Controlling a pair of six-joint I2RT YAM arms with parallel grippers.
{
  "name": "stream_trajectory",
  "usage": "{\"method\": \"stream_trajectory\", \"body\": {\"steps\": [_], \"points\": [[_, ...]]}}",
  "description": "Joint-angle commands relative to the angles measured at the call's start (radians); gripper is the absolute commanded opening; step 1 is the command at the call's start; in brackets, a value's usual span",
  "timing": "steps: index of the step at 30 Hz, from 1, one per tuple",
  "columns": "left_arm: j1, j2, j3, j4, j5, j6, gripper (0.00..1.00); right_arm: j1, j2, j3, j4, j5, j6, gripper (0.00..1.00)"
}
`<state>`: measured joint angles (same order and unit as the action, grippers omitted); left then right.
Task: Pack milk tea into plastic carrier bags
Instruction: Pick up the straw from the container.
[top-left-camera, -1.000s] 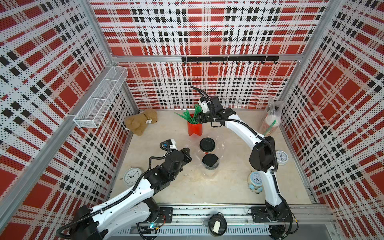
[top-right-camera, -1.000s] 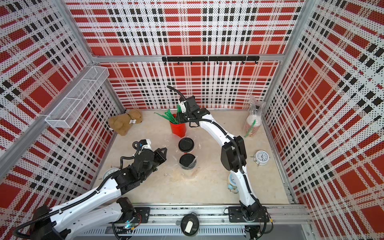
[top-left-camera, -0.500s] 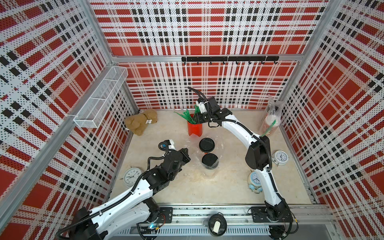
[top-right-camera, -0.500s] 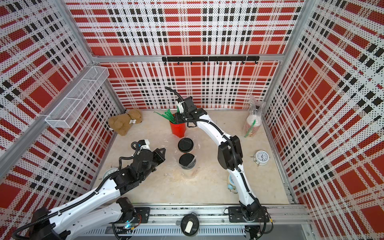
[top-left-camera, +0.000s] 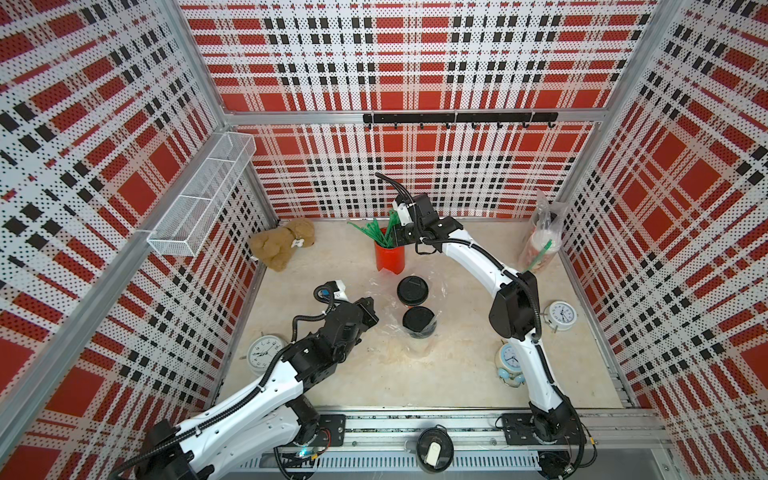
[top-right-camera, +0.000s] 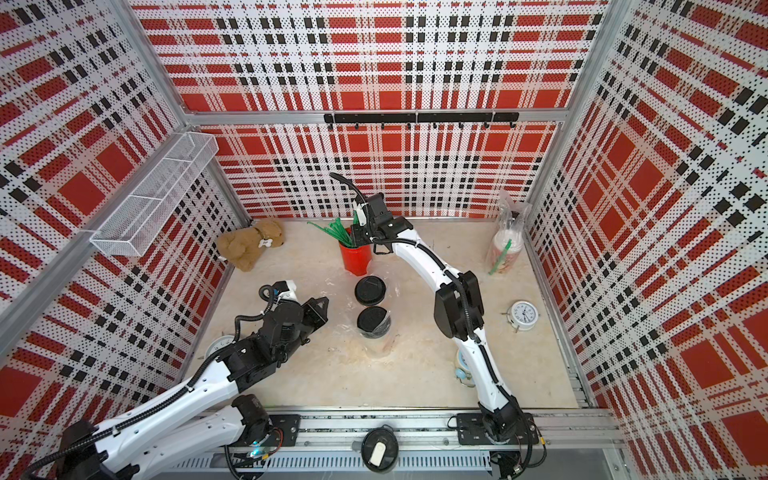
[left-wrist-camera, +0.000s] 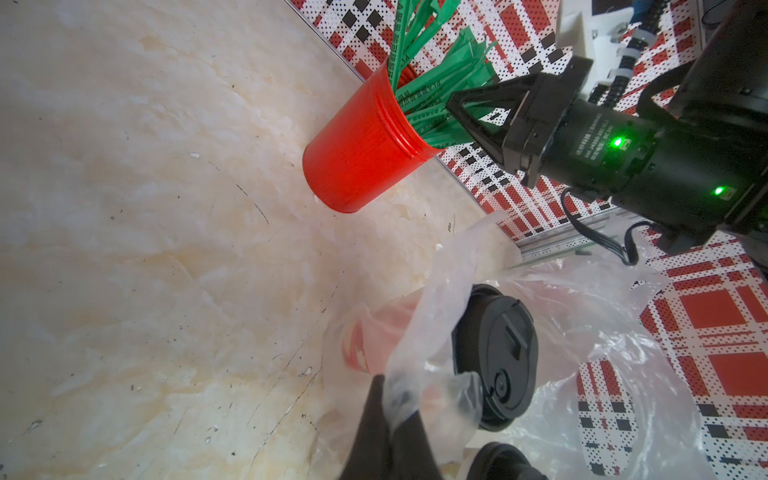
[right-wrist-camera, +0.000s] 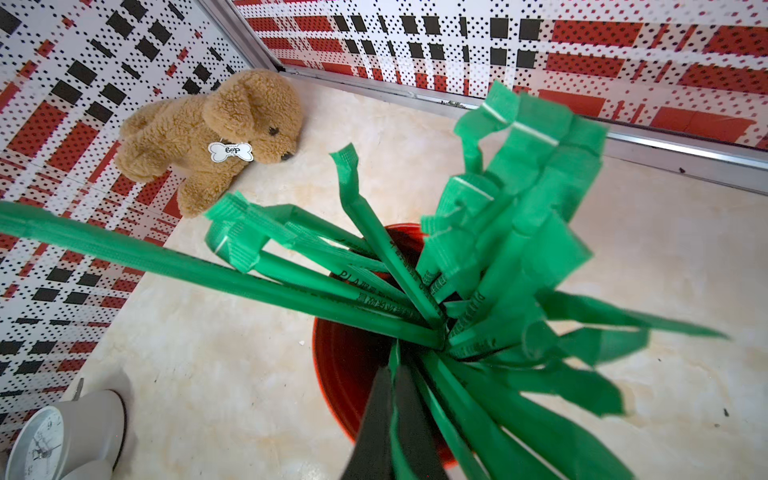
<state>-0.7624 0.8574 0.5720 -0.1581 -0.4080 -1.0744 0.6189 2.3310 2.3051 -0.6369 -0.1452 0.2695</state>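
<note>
Two black-lidded milk tea cups (top-left-camera: 412, 290) sit mid tabletop (top-left-camera: 453, 365) inside carrier bag (left-wrist-camera: 432, 316); left end effector (left-wrist-camera: 384, 388) clamped on its film. Right end effector (right-wrist-camera: 392, 374) closed on green straw (right-wrist-camera: 394, 353) in red canister (top-left-camera: 388, 257). Pulling may drag neighbours out or tip canister.

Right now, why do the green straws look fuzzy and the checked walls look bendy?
Right wrist view: the green paper-wrapped straws nearest the lens look soft, likely too close, while the brown plush dog is crisp. In both top views the wide lens bows the red plaid walls. Left wrist view: the clear plastic bag blurs close up.
</note>
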Motion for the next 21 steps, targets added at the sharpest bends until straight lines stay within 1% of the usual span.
{"method": "stream_trajectory", "body": {"steps": [1, 5, 10, 16, 21], "points": [[0.011, -0.014, -0.012, 0.002, -0.019, -0.004, 0.00, 0.013, -0.095, -0.021, 0.038, 0.022, -0.039, 0.00], [0.011, -0.005, -0.008, 0.016, -0.010, 0.005, 0.00, 0.022, -0.195, -0.071, 0.033, 0.037, -0.083, 0.00], [0.009, 0.012, 0.011, 0.037, 0.005, 0.026, 0.00, 0.044, -0.339, -0.119, -0.027, 0.071, -0.159, 0.00], [0.005, 0.035, 0.050, 0.064, 0.023, 0.069, 0.00, 0.092, -0.556, -0.215, -0.083, 0.111, -0.261, 0.00], [-0.007, 0.066, 0.088, 0.078, 0.035, 0.100, 0.00, 0.137, -0.731, -0.283, -0.164, 0.112, -0.320, 0.00]]}}
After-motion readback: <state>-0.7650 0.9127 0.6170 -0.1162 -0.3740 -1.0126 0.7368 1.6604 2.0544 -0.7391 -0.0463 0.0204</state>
